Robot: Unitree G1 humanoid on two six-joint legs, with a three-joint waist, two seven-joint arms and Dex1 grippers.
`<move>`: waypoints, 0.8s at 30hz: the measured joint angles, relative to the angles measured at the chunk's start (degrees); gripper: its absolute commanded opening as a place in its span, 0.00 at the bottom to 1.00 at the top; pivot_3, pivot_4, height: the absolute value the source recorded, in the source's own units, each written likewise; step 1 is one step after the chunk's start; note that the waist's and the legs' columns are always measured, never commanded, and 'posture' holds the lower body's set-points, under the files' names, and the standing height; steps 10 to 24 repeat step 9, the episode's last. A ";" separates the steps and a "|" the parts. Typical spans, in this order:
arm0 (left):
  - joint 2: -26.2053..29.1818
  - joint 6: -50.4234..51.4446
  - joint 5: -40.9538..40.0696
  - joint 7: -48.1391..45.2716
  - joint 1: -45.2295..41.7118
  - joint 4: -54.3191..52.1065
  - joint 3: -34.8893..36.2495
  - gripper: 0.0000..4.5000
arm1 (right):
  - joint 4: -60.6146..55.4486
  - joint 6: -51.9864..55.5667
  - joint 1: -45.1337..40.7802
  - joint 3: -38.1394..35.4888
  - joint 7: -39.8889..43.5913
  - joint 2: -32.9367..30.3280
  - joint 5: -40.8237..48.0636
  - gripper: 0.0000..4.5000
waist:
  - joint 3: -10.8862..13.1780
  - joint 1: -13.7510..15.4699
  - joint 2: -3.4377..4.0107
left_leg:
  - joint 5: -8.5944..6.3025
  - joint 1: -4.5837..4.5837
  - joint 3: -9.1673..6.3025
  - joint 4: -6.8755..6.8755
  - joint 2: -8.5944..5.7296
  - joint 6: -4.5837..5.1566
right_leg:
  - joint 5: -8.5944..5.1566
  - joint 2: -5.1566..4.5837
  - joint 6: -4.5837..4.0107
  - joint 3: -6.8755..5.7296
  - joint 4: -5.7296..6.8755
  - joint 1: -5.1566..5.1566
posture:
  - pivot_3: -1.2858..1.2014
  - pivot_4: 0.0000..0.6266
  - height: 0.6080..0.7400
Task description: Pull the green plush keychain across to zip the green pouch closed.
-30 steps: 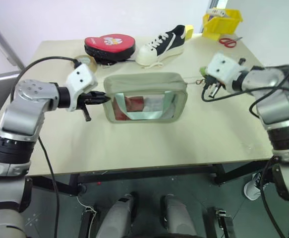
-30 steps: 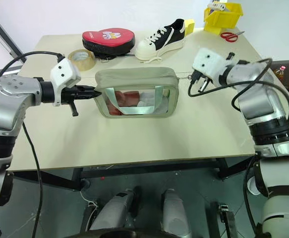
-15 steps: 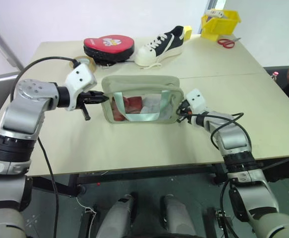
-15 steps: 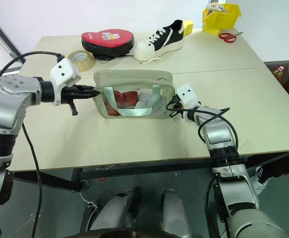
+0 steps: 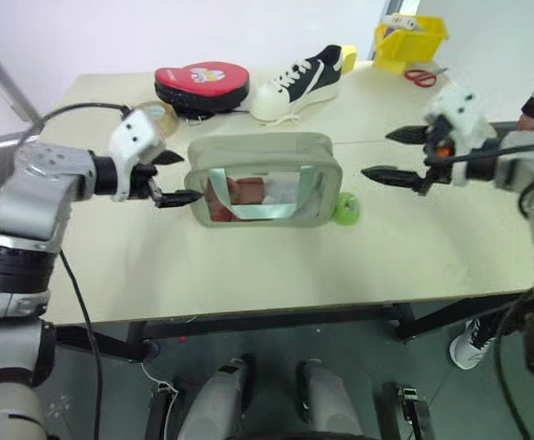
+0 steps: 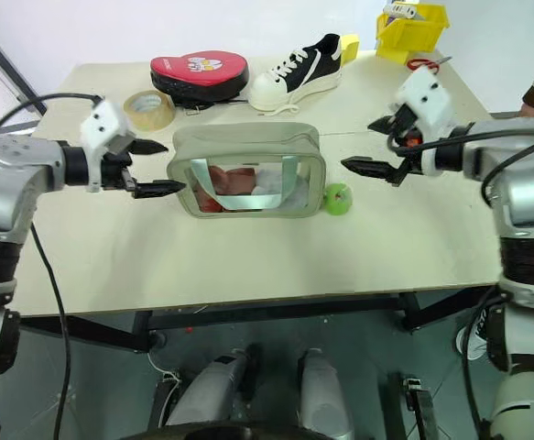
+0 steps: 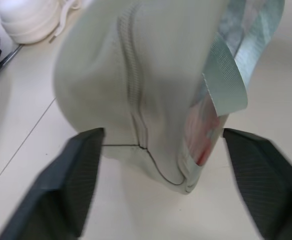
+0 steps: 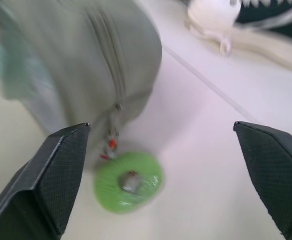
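Looks like a robot test lab: plain beige table (image 5: pixel 248 266) on a black metal frame, bare white walls, grey floor. Random props on top: sneaker (image 5: pixel 299 82), red-and-black pad (image 5: pixel 202 85), tape roll (image 6: pixel 150 108), yellow bin (image 5: pixel 409 41), scissors (image 5: pixel 421 78).

The pouch (image 5: pixel 265 180) in the middle of the pale beige desk (image 5: pixel 248 266) is a dull sage green with a clear window, a light mint strap (image 5: pixel 263 191) and something red and white inside, and the plush keychain (image 5: pixel 344 208) lying at its right end is bright lime green. Near the far edge of the desk there is a red pad (image 5: pixel 202 84) with a black rim and a small printed picture, a roll of brownish tape (image 5: pixel 159 113), and a black and white shoe (image 5: pixel 299 82) with white laces. In the far right corner stands a yellow bin (image 5: pixel 409 41), with red-handled scissors (image 5: pixel 420 78) just beside it; both grippers have black fingers (image 5: pixel 387 174) and white housings.
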 measured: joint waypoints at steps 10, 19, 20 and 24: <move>1.84 4.53 -5.48 -1.35 -3.63 0.42 4.86 1.00 | -9.53 7.82 -3.58 0.35 -2.23 1.14 8.39 1.00 | 0.00 0.27 0.00 | -0.02 -0.08 0.06 -0.01 -0.02 0.02 | -0.03 -0.09 -0.07 0.04 -0.16 0.01 | 0.52 0.24 1.00; 1.84 4.53 -5.48 -1.35 -3.63 0.42 4.86 1.00 | -9.53 7.82 -3.58 0.35 -2.23 1.14 8.39 1.00 | 0.00 0.27 0.00 | -0.02 -0.08 0.06 -0.01 -0.02 0.02 | -0.03 -0.09 -0.07 0.04 -0.16 0.01 | 0.52 0.24 1.00; 1.84 4.53 -5.48 -1.35 -3.63 0.42 4.86 1.00 | -9.53 7.82 -3.58 0.35 -2.23 1.14 8.39 1.00 | 0.00 0.27 0.00 | -0.02 -0.08 0.06 -0.01 -0.02 0.02 | -0.03 -0.09 -0.07 0.04 -0.16 0.01 | 0.52 0.24 1.00; 1.84 4.53 -5.48 -1.35 -3.63 0.42 4.86 1.00 | -9.53 7.82 -3.58 0.35 -2.23 1.14 8.39 1.00 | 0.00 0.27 0.00 | -0.02 -0.08 0.06 -0.01 -0.02 0.02 | -0.03 -0.09 -0.07 0.04 -0.16 0.01 | 0.52 0.24 1.00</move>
